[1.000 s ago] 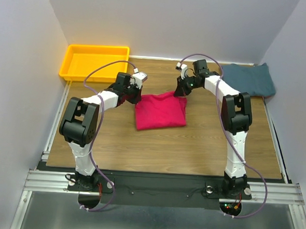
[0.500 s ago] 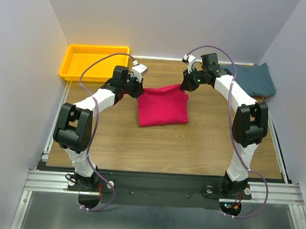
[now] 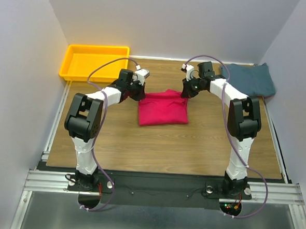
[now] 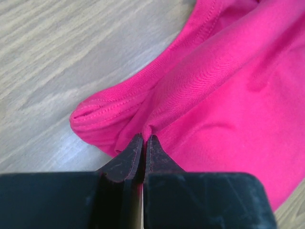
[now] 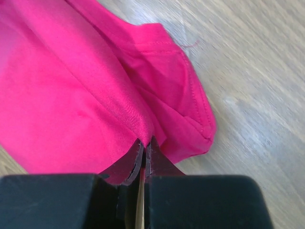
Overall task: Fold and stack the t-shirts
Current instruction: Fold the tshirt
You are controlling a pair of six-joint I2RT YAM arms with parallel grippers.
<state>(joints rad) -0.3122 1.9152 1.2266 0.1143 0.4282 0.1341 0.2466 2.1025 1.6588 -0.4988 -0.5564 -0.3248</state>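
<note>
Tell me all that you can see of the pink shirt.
The pink shirt is soft knit cloth with stitched hems, folded into a rough rectangle. It lies on the table, near the middle. The left gripper is shut on its far left corner, and the right gripper on its far right corner.

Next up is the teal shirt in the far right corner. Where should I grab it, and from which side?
Probably its left edge, coming from the left: the teal shirt lies flat with its right end at the side wall, leaving only the left and near edges open.
</note>
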